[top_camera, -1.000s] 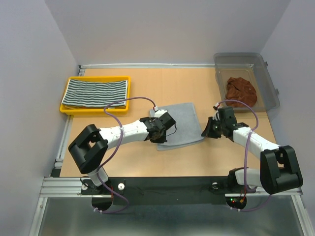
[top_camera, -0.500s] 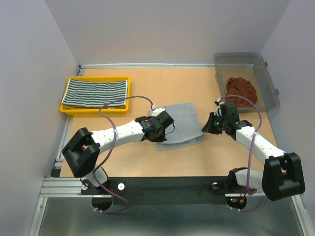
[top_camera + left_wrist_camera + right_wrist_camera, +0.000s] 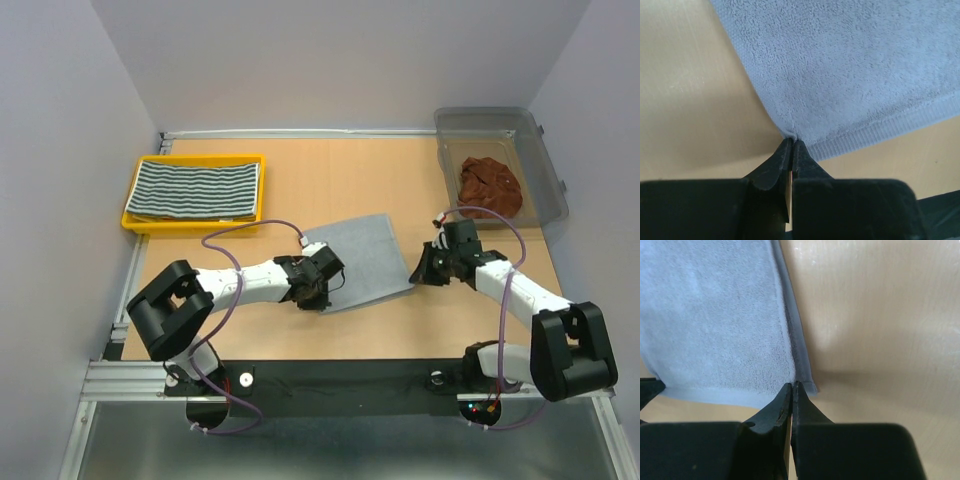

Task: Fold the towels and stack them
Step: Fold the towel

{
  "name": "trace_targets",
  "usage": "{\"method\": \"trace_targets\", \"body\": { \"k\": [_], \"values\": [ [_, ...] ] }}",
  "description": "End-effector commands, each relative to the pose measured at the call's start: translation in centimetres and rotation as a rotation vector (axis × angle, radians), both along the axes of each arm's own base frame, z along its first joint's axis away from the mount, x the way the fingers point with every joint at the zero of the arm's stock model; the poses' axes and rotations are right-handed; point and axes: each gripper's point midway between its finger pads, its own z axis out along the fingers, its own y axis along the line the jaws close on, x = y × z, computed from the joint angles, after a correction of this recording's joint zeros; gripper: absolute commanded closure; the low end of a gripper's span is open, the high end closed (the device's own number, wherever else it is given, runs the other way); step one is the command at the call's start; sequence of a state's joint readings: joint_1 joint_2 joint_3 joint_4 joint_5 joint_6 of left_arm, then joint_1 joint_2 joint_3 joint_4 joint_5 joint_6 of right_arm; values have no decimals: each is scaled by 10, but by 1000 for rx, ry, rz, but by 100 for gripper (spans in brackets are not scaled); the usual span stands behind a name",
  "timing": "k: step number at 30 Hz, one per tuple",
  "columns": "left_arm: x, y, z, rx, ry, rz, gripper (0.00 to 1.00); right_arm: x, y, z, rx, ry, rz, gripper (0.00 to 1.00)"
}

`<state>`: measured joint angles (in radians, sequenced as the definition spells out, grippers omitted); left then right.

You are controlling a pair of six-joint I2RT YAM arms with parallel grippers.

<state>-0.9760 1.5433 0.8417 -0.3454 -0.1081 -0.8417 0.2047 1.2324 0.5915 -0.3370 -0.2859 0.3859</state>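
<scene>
Top external, yellow tray: holds folded striped towel.
Grey towel: folded over, corners pinched by left gripper, right gripper.
Clear bin: holds crumpled brown towel, not yet folded.

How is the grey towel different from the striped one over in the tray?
The grey towel is plain; the striped towel has black-and-white bands. The grey towel lies on the table, the striped towel in the yellow tray. The left gripper pinches the grey towel's corner; nothing touches the striped towel. Both lie flat.
</scene>
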Motion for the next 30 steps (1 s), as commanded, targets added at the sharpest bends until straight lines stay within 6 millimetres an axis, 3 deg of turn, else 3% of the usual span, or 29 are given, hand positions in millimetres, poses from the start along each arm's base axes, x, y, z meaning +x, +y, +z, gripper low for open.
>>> {"method": "trace_targets", "body": {
  "k": [1,7,9,12,13,14,15,16,18,21,23,26,28,30],
  "values": [
    [-1,-4,-6,-4,9,-4,100,1,-2,-6,-15,1,-13,99],
    [-4,-4,-5,-18,13,-11,100,-6,-8,-23,-46,45,-31,99],
    [-7,-3,-7,-18,21,-15,95,-8,-10,-26,-52,57,-37,92],
    [-10,0,-3,-19,17,-15,80,-5,-14,-22,-66,35,-60,74],
    [-10,0,0,-24,12,-11,77,-4,-14,-19,-66,19,-65,70],
    [-11,0,7,-34,-2,-7,59,3,-14,-5,-60,-31,-69,61],
    [-10,0,12,-44,-11,-2,51,7,-15,3,-64,-62,-76,57],
    [-10,-1,18,-55,-20,4,38,14,-14,18,-56,-112,-78,53],
    [-7,-2,35,-90,-53,12,30,20,-13,33,-48,-159,-75,51],
    [2,-3,60,-115,-109,25,28,28,2,56,20,-201,-19,51],
    [17,-7,79,-136,-170,38,29,39,12,70,62,-238,12,51],
    [55,-13,97,-179,-263,57,32,70,33,92,162,-318,51,51],
    [95,-12,112,-232,-342,93,35,98,46,106,225,-380,49,51],
    [122,-13,116,-265,-379,105,36,117,58,121,286,-435,75,51]
  ]
}}
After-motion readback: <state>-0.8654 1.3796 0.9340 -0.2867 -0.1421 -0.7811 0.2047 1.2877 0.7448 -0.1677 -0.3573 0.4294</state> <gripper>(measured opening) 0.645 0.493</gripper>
